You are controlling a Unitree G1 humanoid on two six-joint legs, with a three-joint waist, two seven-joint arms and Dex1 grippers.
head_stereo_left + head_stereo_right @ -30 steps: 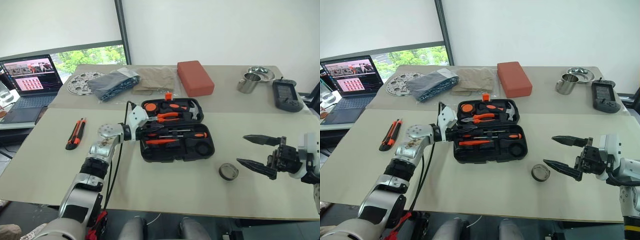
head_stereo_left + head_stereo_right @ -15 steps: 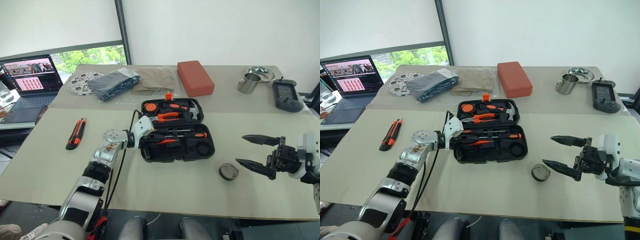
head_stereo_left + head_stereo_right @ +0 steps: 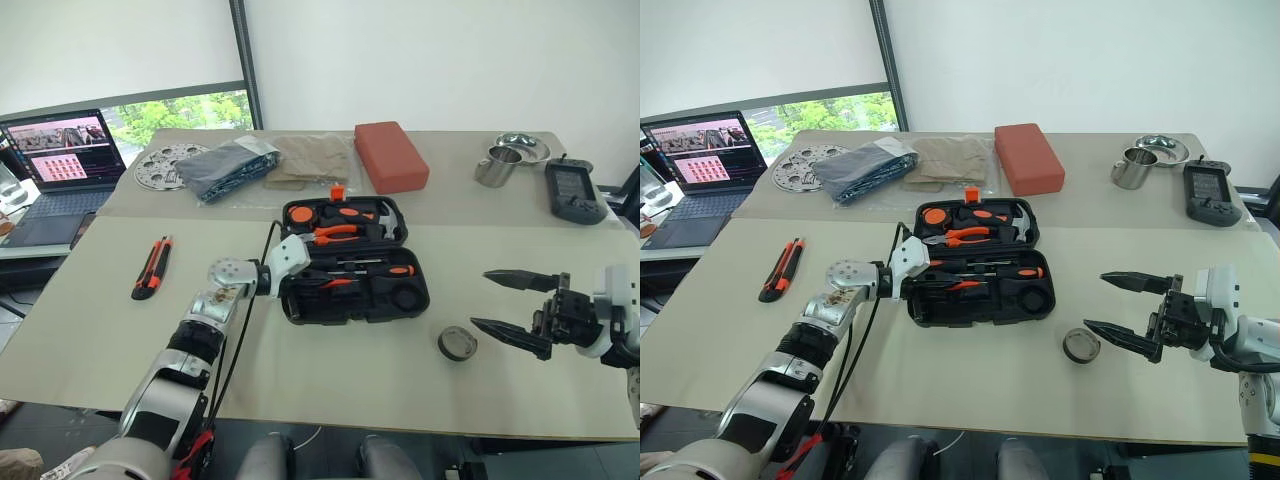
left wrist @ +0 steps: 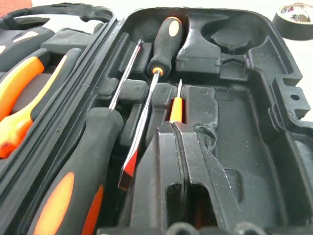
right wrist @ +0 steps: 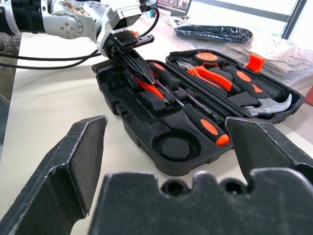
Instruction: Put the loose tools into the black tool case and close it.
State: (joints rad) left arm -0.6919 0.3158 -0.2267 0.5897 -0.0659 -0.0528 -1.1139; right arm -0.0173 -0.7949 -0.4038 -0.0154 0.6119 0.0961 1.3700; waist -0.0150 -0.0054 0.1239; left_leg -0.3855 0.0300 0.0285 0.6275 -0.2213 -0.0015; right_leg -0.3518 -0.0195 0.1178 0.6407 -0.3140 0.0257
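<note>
The left gripper (image 4: 183, 147), shut and empty, has dipped into the black tool case (image 3: 420, 300).

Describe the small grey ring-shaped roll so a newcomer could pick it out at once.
Start at the open black plastic tool case in the middle of the beige table. Off its near right corner, lying flat and alone on the bare tabletop, sits the small grey ring-shaped roll, just ahead of the open right gripper. It is the one round, hollow-centred thing there.
</note>
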